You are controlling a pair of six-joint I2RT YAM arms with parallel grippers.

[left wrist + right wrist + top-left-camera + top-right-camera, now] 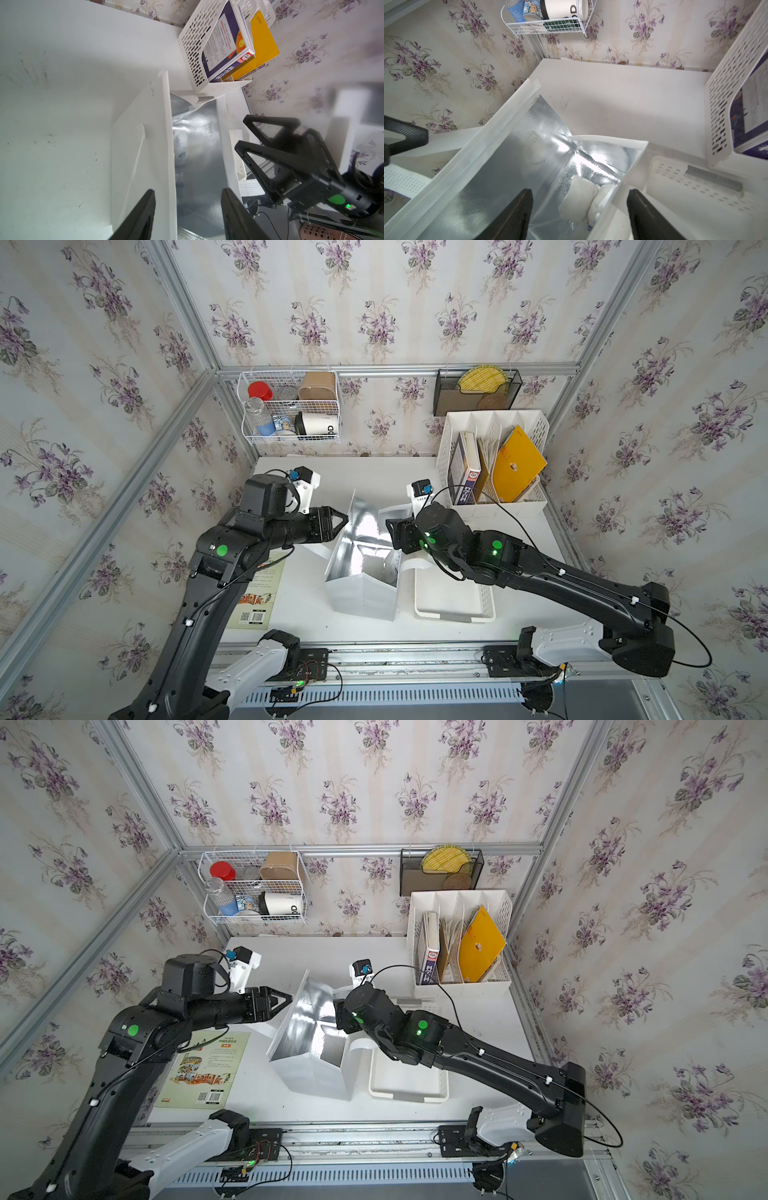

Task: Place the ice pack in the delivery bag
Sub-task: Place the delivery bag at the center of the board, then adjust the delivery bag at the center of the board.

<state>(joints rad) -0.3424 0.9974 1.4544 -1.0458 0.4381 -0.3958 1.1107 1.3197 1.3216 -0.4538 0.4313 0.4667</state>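
Observation:
The delivery bag (361,597) stands open mid-table, its silver lining showing in both top views (309,1073). The ice pack (579,201), a whitish pouch, lies free at the bottom inside it, against the right wall. My left gripper (343,519) is open at the bag's left rim. In the left wrist view that white wall (145,145) runs between the spread jaws of the left gripper (188,189). My right gripper (395,531) hovers open over the bag's right side. In the right wrist view the right gripper (579,190) has its jaws spread above the pack, holding nothing.
A low white perforated tray (455,605) sits right of the bag, under the right arm. A white file rack with books (492,472) stands at the back right. A booklet (257,597) lies front left. A wire basket (291,406) and a black mesh holder (476,391) hang on the back wall.

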